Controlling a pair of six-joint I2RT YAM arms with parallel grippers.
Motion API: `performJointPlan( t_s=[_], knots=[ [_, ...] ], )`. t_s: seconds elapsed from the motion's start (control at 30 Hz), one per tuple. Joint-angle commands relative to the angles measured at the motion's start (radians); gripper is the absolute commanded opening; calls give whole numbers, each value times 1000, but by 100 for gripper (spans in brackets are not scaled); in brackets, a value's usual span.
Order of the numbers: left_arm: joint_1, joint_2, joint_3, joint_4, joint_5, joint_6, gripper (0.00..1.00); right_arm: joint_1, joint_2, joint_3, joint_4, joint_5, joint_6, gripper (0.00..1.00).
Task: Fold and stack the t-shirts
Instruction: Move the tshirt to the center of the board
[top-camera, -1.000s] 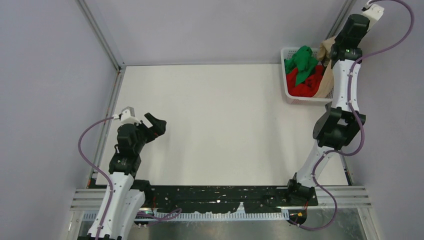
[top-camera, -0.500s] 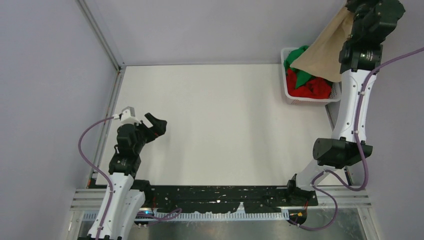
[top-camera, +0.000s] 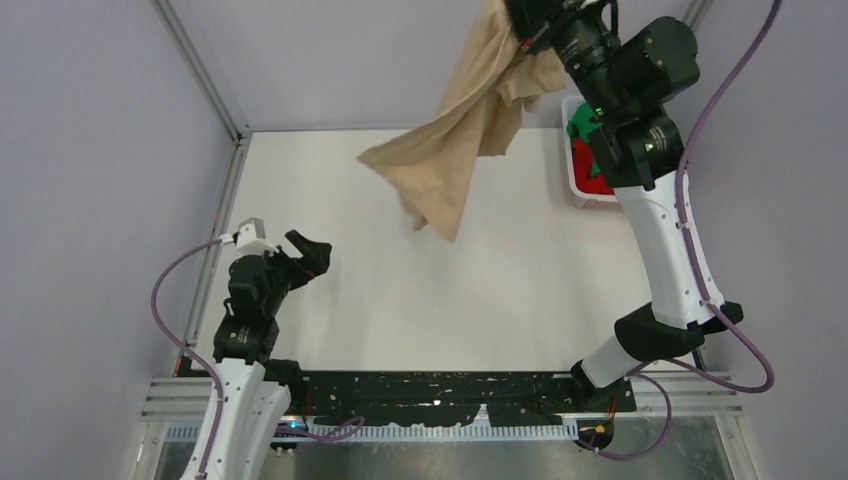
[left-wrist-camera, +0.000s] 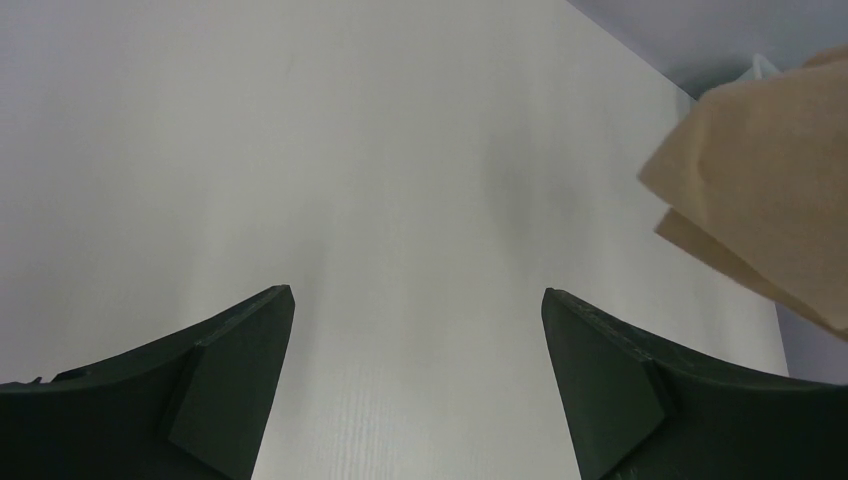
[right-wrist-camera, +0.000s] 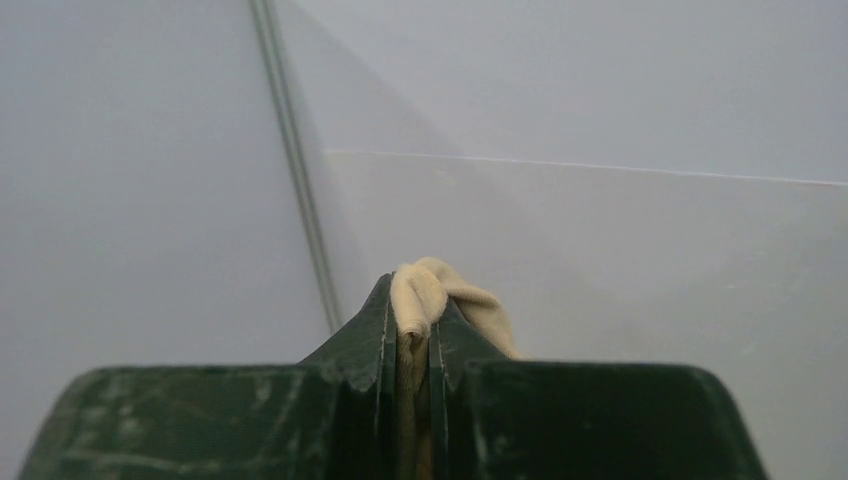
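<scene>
Right end effector (right-wrist-camera: 410, 305) is clamped tight on a bunched bit of the beige-tan t-shirt (top-camera: 470, 130). In the right wrist view a little roll of the cloth pokes up out of the closed fingers (right-wrist-camera: 362, 348). That arm is reaching way up toward the far side, so the shirt hangs in the air off the end effector. It drapes down and to the left over the far-middle part of the tabletop (top-camera: 400, 300), with the lower corner dangling loose. Honestly can't tell from above whether that corner touches the surface or not. Tucked behind the arm at the far right corner is the white basket (top-camera: 573, 160), with the green t-shirt (top-camera: 582, 132) and the red t-shirt (top-camera: 597, 184) in it, both mostly hidden by the arm. Left end effector (left-wrist-camera: 415, 300) sits over on the near left, fingers spread wide apart, hovering over the tabletop and well apart from the hanging shirt. A corner of the beige cloth shows at the right edge of its wrist view.
</scene>
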Motion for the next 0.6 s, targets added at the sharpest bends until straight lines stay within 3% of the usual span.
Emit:
performJointPlan(
  t_s=[0.0,0.13,0.2,0.33,0.47,0.53,0.57],
  knots=[
    [-1,-66,71,-118,-74,-6,99,127,-22,-56,20,-67,51,5],
    [-1,-138,108,-252,-247,-35,99,151,-131,-279,59,11,173,5],
    [-1,-161,113,-299,-286,-50,99,151,-212,-556,90,127,227,5],
    [-1,-148,113,-349,-285,-72,99,124,-374,-994,92,317,327,7],
    [0,-48,111,-369,-225,-82,99,-41,-457,-1355,50,345,445,21],
    [-1,7,105,-351,-171,-78,99,-142,-452,-1438,15,339,430,47],
    [-1,34,100,-335,-148,-75,99,-178,-444,-1449,-5,379,390,81]
  ],
)
